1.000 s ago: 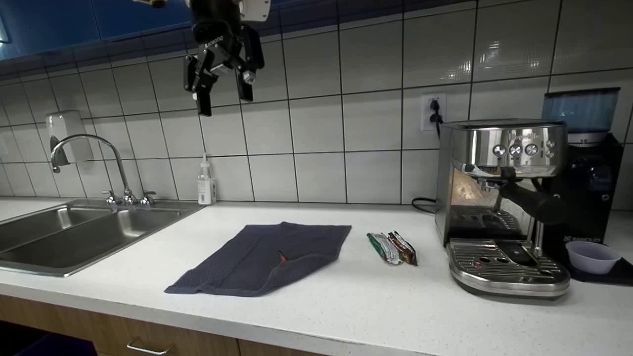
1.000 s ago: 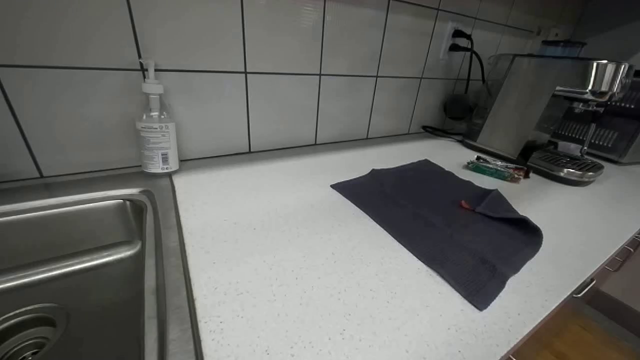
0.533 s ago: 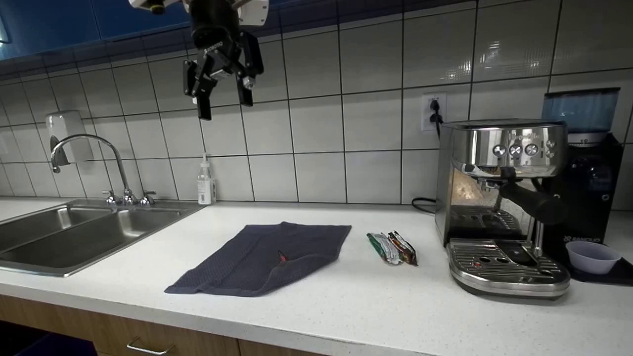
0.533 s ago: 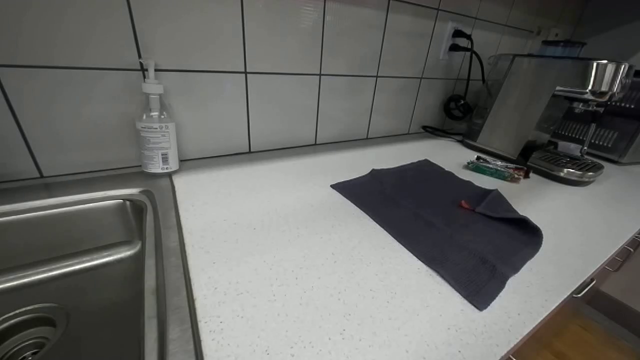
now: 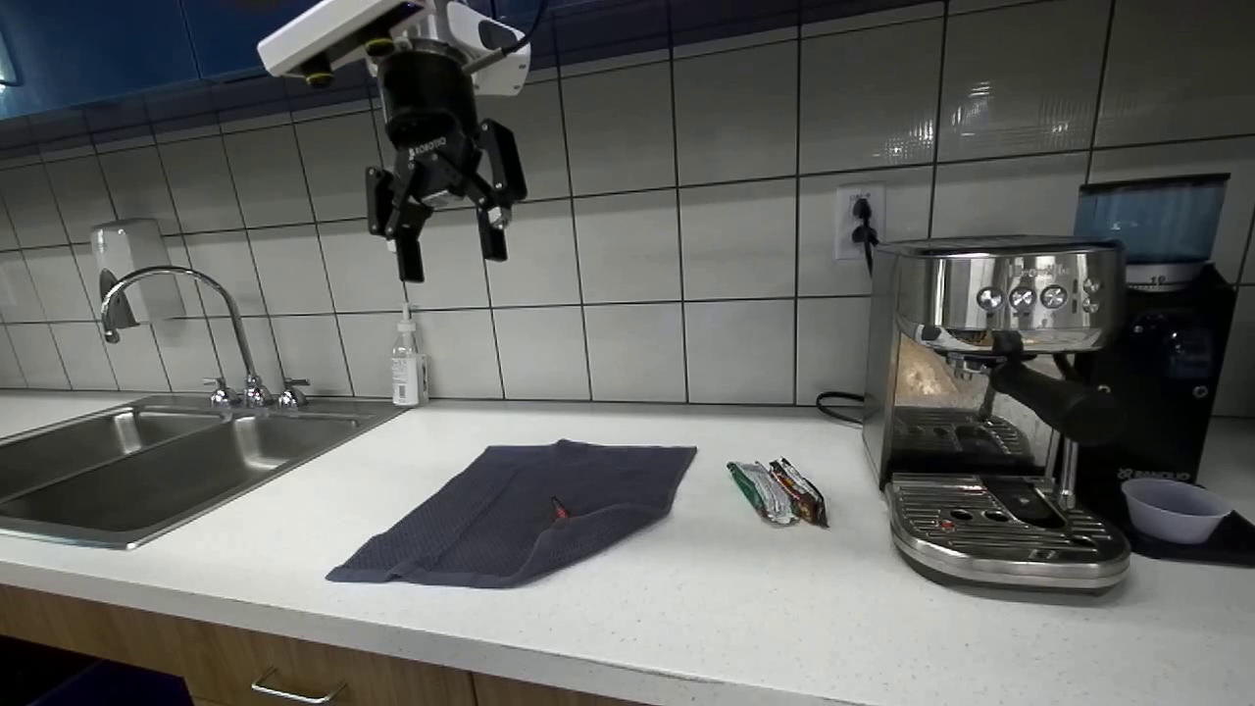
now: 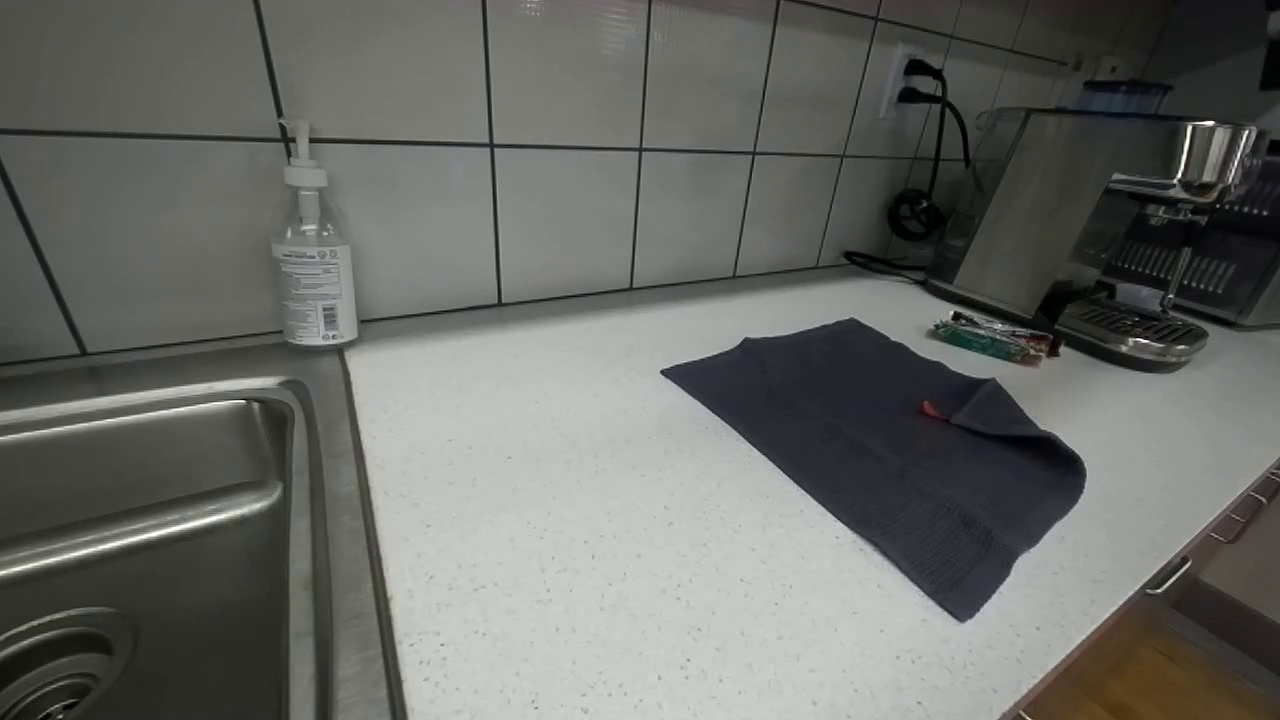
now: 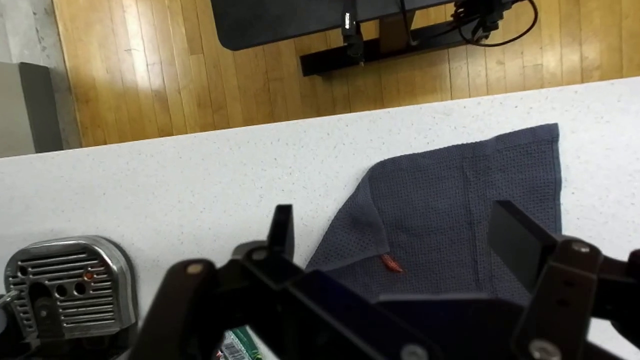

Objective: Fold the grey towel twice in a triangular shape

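Parted jaws hang well above the towel (image 5: 500,512).

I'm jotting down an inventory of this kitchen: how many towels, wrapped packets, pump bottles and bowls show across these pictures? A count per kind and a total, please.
Towel: 1
Wrapped packets: 2
Pump bottle: 1
Bowl: 1
Total: 5

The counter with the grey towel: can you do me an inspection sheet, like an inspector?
Surface: white, speckled counter.
Job's things: grey towel, mostly spread flat, one corner turned over, a small red piece at its tip; no triangle yet.
Clutter: two wrapped packets beside the towel, not touching it.
Grippers: one gripper, open, holding nothing, up in the air.
Cables: black cords plugged into the wall outlet.
Surroundings: sink, pump bottle, coffee machine.
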Action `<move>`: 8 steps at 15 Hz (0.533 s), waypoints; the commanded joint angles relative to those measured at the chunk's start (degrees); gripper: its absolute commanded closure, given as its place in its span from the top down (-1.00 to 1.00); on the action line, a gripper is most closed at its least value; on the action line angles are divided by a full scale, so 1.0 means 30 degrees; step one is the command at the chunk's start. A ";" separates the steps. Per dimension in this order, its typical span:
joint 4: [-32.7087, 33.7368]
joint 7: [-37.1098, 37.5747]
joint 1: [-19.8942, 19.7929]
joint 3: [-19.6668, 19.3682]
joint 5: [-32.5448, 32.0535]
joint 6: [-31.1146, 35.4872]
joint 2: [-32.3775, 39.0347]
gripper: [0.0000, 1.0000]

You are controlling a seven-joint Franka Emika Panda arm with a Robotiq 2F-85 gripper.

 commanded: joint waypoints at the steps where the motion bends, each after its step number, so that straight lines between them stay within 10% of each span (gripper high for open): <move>1: -0.1523 -0.0602 0.0219 -0.0187 -0.0617 0.1278 -0.0652 1.00; 8: -0.3888 -0.0216 0.0156 -0.0165 -0.0521 0.4614 -0.0430 1.00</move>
